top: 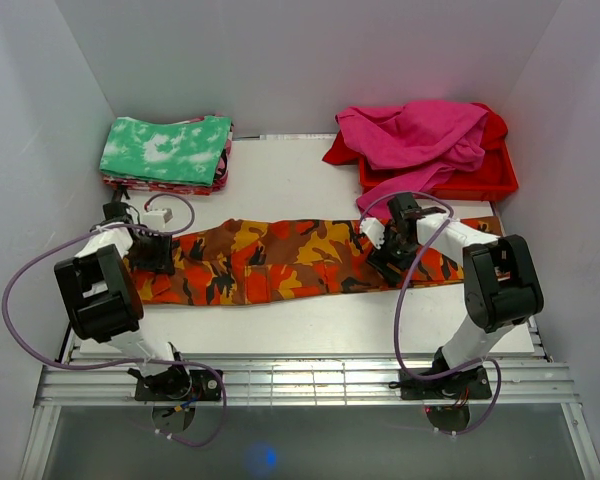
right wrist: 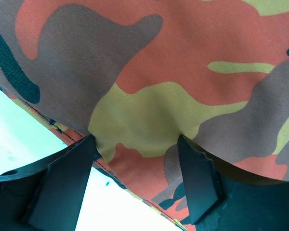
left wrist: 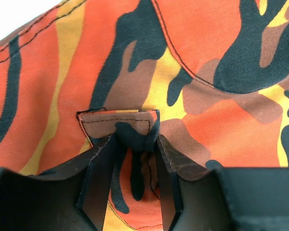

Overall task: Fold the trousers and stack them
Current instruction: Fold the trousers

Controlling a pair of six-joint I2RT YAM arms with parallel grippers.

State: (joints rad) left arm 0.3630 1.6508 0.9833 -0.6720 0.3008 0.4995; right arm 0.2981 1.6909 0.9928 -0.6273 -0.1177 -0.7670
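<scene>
The camouflage trousers (top: 290,262) lie stretched flat from left to right across the table. My left gripper (top: 158,252) is down on their left end. In the left wrist view its jaws (left wrist: 135,139) stand apart, tips pressed into the cloth at a stitched flap (left wrist: 118,122), with a little fabric bunched between them. My right gripper (top: 388,252) rests on the right part of the trousers (right wrist: 183,72). Its jaws (right wrist: 137,139) are wide open, straddling cloth at the near hem where white table shows.
A folded stack topped by green-and-white mottled cloth (top: 167,150) sits at the back left. A red tray (top: 485,182) at the back right holds a magenta garment (top: 420,135). White walls close in on both sides. Bare table (top: 280,330) runs along the front.
</scene>
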